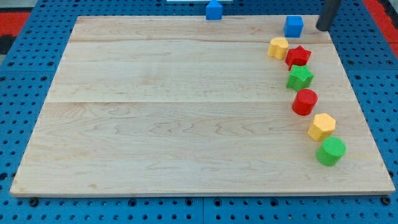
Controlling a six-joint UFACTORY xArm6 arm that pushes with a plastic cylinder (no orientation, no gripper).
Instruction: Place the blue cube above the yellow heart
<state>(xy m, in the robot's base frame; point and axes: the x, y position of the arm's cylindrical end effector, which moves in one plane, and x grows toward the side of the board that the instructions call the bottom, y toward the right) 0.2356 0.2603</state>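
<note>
- My rod is reaching down into the view at the tabletop's [186,112] far right corner; only its dark lower part is showing.
- My tip [324,28] is resting just to the right of the blue cube [294,25], with a narrow strip of wood showing between them.
- I have no hand at all, only this bare rod, so I am grasping nothing and there is no clenching or releasing to report.
- The blue cube is sitting near the far edge, toward the right corner, upright and square to the view.
- The yellow heart [278,47] is lying just below the blue cube and slightly to its left; the two are close, but I cannot tell whether they are touching.
- A red star [298,56] is pressing against the yellow heart's right side.
- A green star [300,78] is sitting directly under the red star, touching or very nearly touching it.
- A red cylinder [305,102] is standing below the green star, a little further toward the right edge.
- A yellow hexagon block [321,127] is lying below that, close to the right edge.
- A green cylinder [331,151] is ending the line, nearest the near right corner.
- These six blocks are forming a loose curve running down the tabletop's right side.
- A second blue block [214,10] is sitting at the far edge, around the middle, well apart from everything else; its shape is unclear to me.
</note>
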